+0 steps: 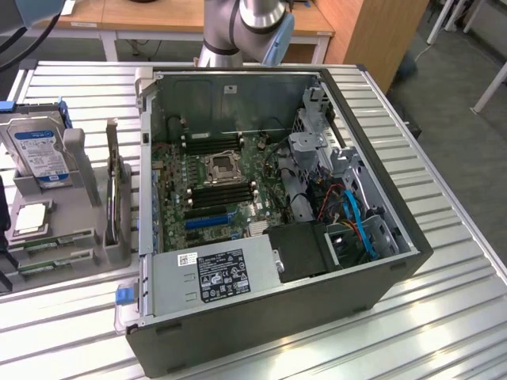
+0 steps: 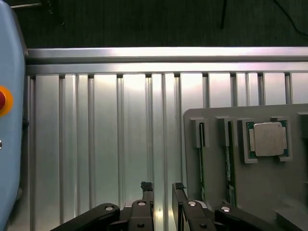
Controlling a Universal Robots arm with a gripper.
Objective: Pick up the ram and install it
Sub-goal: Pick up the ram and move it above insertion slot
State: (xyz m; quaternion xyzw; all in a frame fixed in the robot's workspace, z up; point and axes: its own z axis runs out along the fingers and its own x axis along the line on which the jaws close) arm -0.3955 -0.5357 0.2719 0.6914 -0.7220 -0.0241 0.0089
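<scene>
Hovering over bare table right now, my gripper point(image 2: 161, 188) has its two black fingers point(image 2: 144, 188) spread apart with nothing between them, so it's open and empty-handed. Through the wrist cam I can see the ribbed aluminium table point(image 2: 106, 144) under the fingertips, and one finger is just beside the edge of the grey parts holder point(image 2: 211, 120), not touching it as far as I can tell. The square silver processor chip point(image 2: 268, 139) sits in its pocket on that holder, with narrow slots between it and the gripper. There's also a light blue box point(image 2: 9, 120) with an orange button point(image 2: 2, 101) on the far side of the bare table from the holder. In the exterior view, the ram point(image 1: 54, 238) is at the lower left of the frame, lying in the holder, with another green stick point(image 1: 47, 264) just below it. The blue-labelled hard drive point(image 1: 38, 150) stands above them at the exterior view's left. The open PC case point(image 1: 380, 269) fills the middle of the frame, well apart from the ram. Inside it is the motherboard point(image 1: 178, 198), with long black slots point(image 1: 218, 195) next to the CPU socket point(image 1: 222, 168). My arm point(image 1: 245, 24) pokes in at the top centre of the frame, behind the case.
</scene>
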